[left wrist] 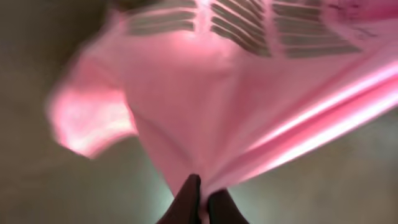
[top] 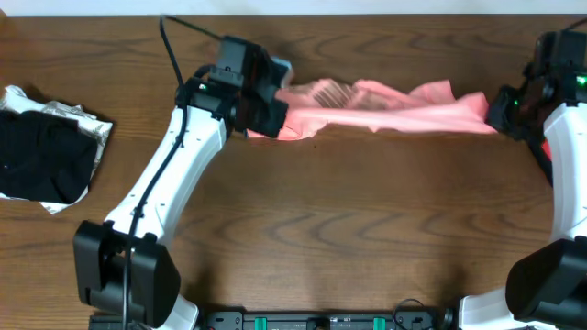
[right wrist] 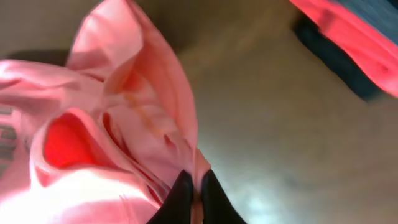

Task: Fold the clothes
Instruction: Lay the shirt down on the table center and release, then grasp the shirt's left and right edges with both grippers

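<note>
Shirt (top: 385, 105) stretched left to right over the far worktop (top: 348, 211), left fingers (left wrist: 194, 200) pinched on one end, right fingers (right wrist: 185, 196) narrow, seemingly gripping the other: spreading step; next needs an even, flat lay-down

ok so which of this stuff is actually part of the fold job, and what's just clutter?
Part of the job:
- pink T-shirt, stretched between the arms
- left gripper, pinching one end
- right gripper, pinching the other end

Just lying about:
- black cloth on a silvery sheet, table's left
- red and dark blue cloth by the right arm
</note>
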